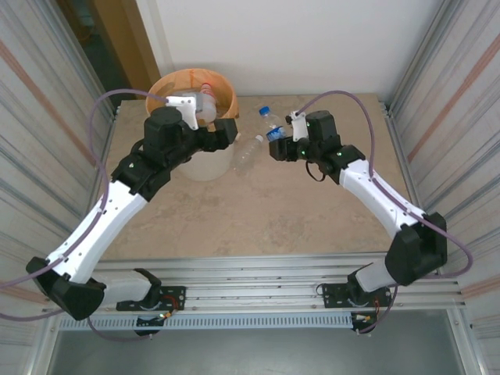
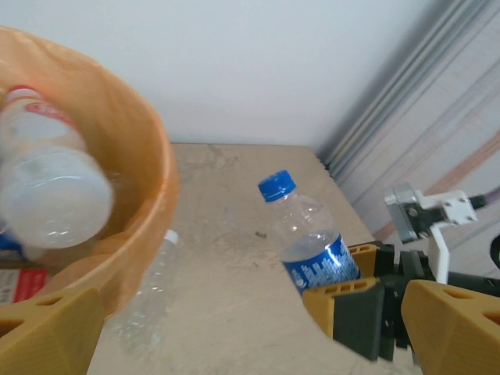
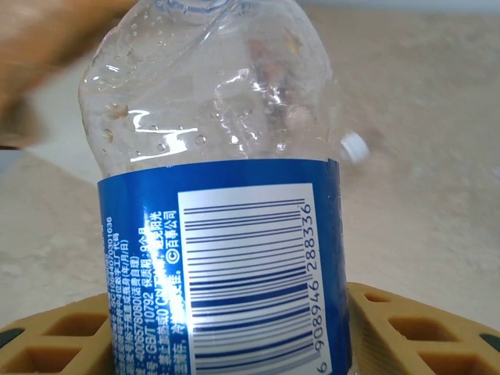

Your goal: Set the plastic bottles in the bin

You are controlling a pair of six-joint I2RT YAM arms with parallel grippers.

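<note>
Top view, clock bearings read with 12 pointing away from the arm bases.

- Right gripper: clamped on the blue-label bottle, across the label band. The right wrist view shows the barcode rising between the 2 pads. The bottle is lifted off the table.
- Bottle's long axis: near upright, blue cap tipped toward 11 o'clock. The body is clear and looks empty.
- Bin: at about 9 o'clock from the held bottle, near but not touching. The orange liner rim is open, and 1 pale bottle already lies inside.
- Left gripper: jaws spread wide, holding nothing. It hangs at the bin's 3 o'clock edge, right between the held bottle and the bin mouth.
- Loose clear bottle: flat on the table, just beside the bin wall at 4 o'clock. Its white cap points to 1 o'clock and its base to 7.

Judgement: the right arm's drop path runs toward 9 o'clock and up over the rim, and the left wrist sits in that lane. The left arm is nearer the loose bottle, so it should take that one crosswise to the axis.
</note>
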